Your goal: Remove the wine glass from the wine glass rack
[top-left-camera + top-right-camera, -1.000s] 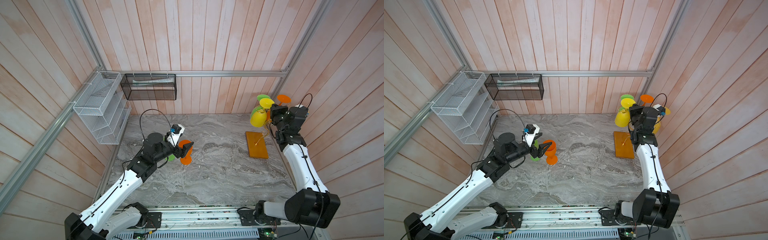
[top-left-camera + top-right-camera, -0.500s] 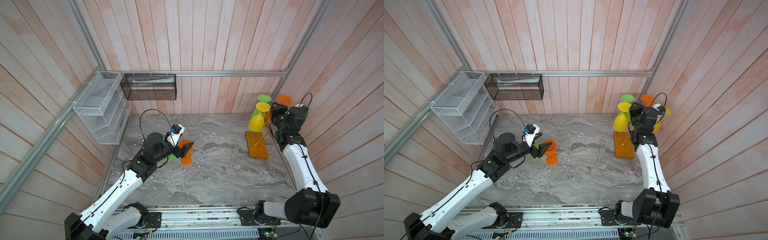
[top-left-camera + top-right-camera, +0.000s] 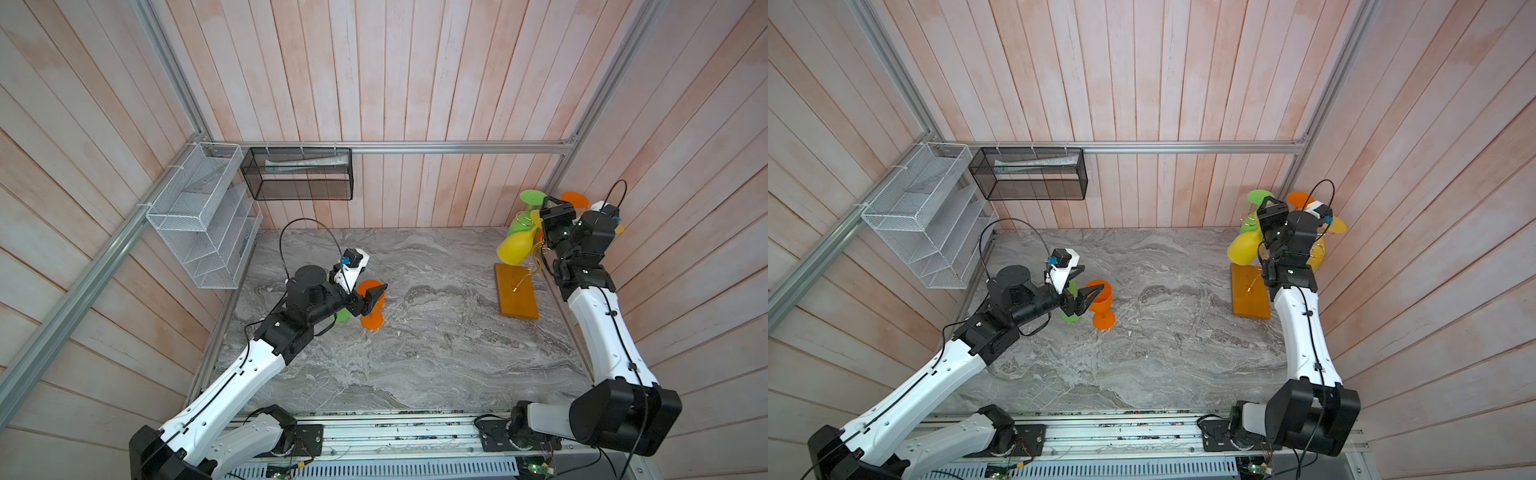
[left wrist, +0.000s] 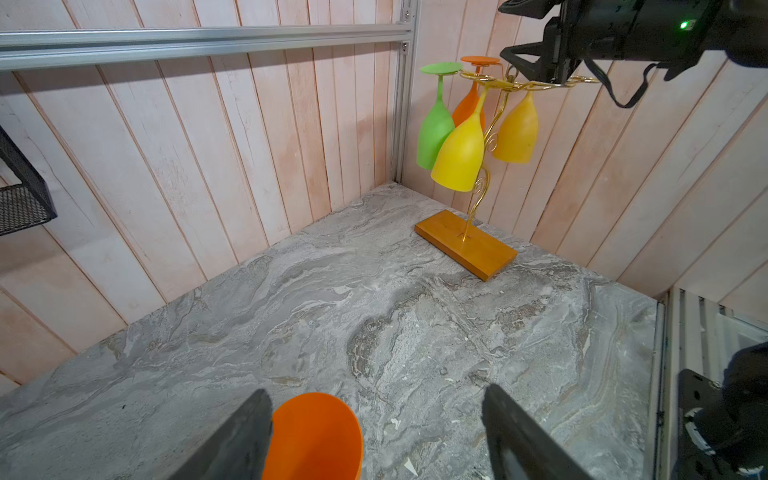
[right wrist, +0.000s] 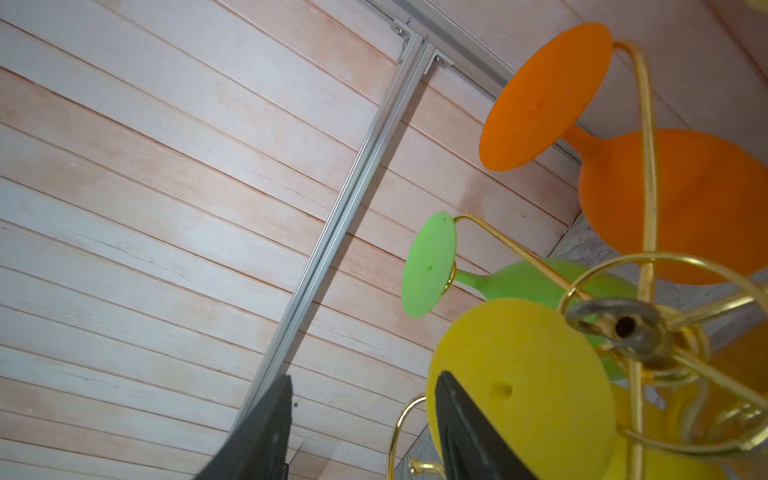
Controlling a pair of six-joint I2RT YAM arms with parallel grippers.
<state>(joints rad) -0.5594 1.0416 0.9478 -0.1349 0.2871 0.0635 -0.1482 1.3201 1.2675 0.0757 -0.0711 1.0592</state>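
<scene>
Marble tabletop, far right: right gripper, gaping empty like the left gripper, should pinch the yellow wine glass stem and slide it off the rack.

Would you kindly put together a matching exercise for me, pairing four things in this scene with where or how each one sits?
Things:
1. left gripper
2. bright yellow wine glass
3. black mesh basket
4. white mesh basket

Places or states:
A. fixed to the side rail
B. hanging upside down from the wine glass rack
C. open, at the upright orange wine glass on the table
D. hung from the back rail

Pairs: 1-C, 2-B, 3-D, 4-A.
</scene>
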